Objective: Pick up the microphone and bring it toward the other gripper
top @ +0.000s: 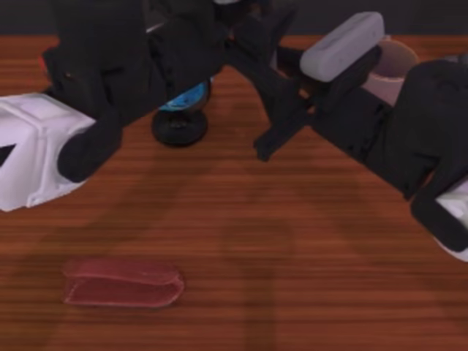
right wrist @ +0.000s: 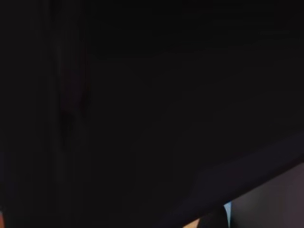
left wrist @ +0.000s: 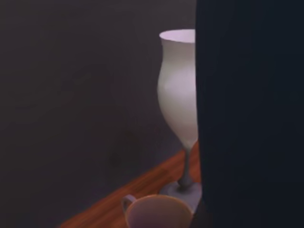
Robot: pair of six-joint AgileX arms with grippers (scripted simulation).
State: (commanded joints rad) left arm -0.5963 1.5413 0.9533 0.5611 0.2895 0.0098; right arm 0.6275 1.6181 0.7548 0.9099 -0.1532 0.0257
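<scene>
1. Two black-and-white AgileX arms crowd the far side of the dark-red wooden bench, reaching in from opposite sides so that their ends come close together near the middle of the far edge, which fits a handover.
2. The left gripper is buried in the black mass of the left arm at the far edge, above the small blue globe on its round black base. I cannot tell how far open it is or whether it carries anything.
3. The right gripper, with its long rounded light-grey block, slants in from the right toward the centre of the bench, just beside the globe's base but apart from it. Its opening and any load cannot be made out either.
4. The small handheld microphone with the dark-blue foam head shows in none of the views. My judgement is that it sits hidden where the two arms overlap, but that is unconfirmed.
5. The left wrist view is half blocked by a dark shape; beside it stand a tall white goblet-shaped vase on a grey stem and a mauve cup — the cup also shows at the far right of the bench. The right wrist view is dark.
6. A flat red folded pouch lies near the front left, well apart from both arms and out of the way.
7. The risk I see is the globe, which stands close under the working arms.
</scene>
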